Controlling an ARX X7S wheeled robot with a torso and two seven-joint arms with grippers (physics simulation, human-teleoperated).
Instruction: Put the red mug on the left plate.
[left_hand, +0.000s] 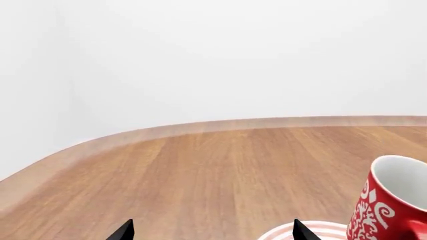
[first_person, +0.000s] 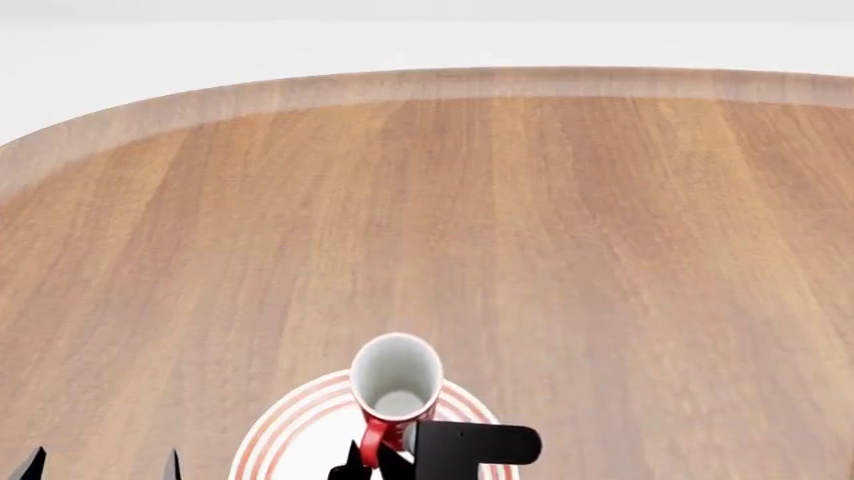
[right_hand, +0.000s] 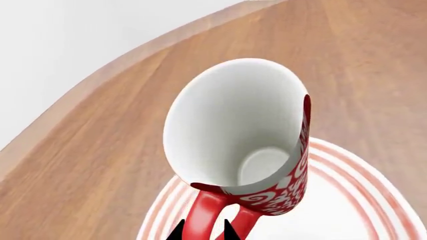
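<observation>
Over the left plate (first_person: 287, 425), the right tool (right_hand: 203, 232) is pinching the red mug (first_person: 396, 385) by its handle, so it's tipping slightly; the left tool (left_hand: 210, 231) is idling wide apart.

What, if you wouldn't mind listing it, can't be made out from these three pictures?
- Whether the red mug rests on the left plate or hangs above: its base is hidden by its own body in head and right wrist views, cut off by the edge in the left wrist view.
- The plate's near half: cut off by the head view's bottom edge.
- Right gripper jaws: only tips show beside the handle.
</observation>
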